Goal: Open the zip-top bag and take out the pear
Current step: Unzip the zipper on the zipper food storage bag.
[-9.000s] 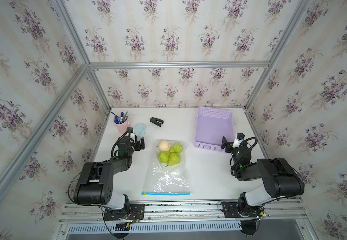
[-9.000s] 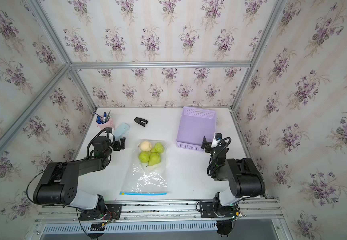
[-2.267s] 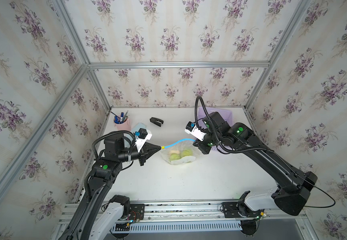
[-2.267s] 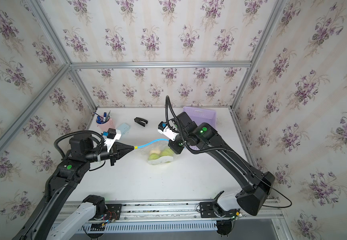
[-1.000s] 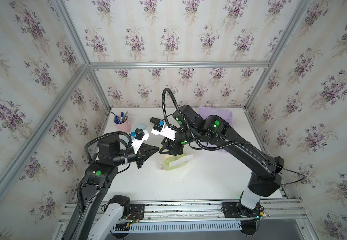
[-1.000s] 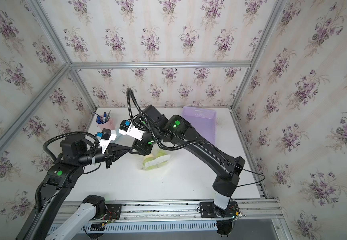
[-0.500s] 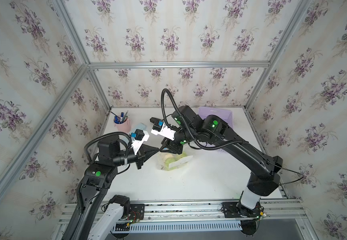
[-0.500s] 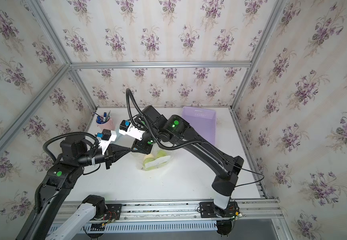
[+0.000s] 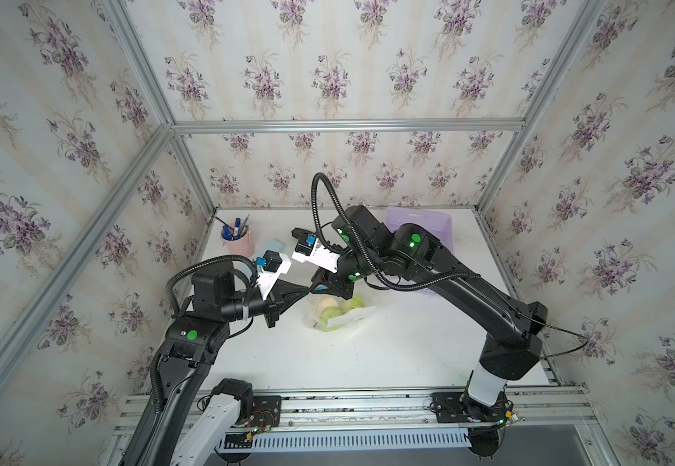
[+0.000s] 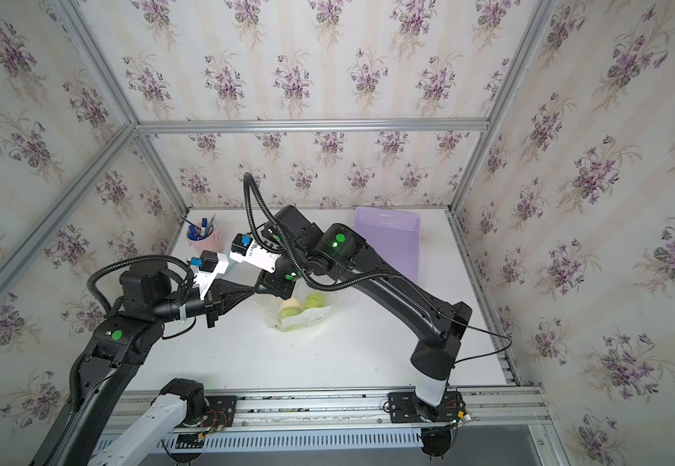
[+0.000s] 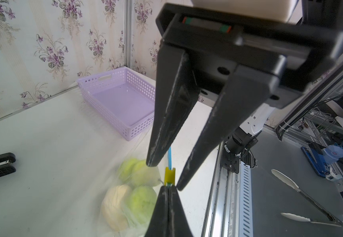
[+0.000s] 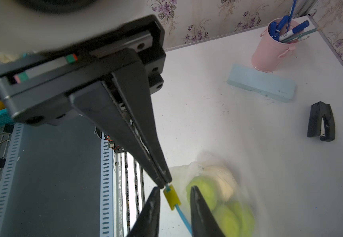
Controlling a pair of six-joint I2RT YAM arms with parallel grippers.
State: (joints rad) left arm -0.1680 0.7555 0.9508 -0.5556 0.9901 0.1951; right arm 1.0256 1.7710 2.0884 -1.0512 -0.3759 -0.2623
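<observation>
The zip-top bag (image 9: 341, 314) (image 10: 303, 312) hangs by its mouth with its bottom resting on the white table. Inside are green fruits (image 11: 144, 200) and one pale fruit (image 11: 115, 205); I cannot tell which is the pear. My left gripper (image 11: 168, 186) (image 9: 307, 288) is shut on the end of the light-blue zip strip (image 11: 169, 156). A yellow slider (image 12: 172, 198) (image 11: 170, 175) sits on the strip right beside that grip. My right gripper (image 12: 174, 189) (image 10: 265, 287) straddles the slider, jaws narrowly open, with gaps on both sides.
A purple basket (image 9: 420, 226) (image 11: 121, 102) stands empty at the back right. At the back left are a pink pen cup (image 12: 271, 51), a light-blue block (image 12: 261, 83) and a black stapler (image 12: 320, 121). The table's front rail (image 11: 228, 184) is well away from the grippers.
The right gripper's jaws have narrowed around the yellow slider. The left gripper has closed on the strip's end, and both arms have shifted a lot.
</observation>
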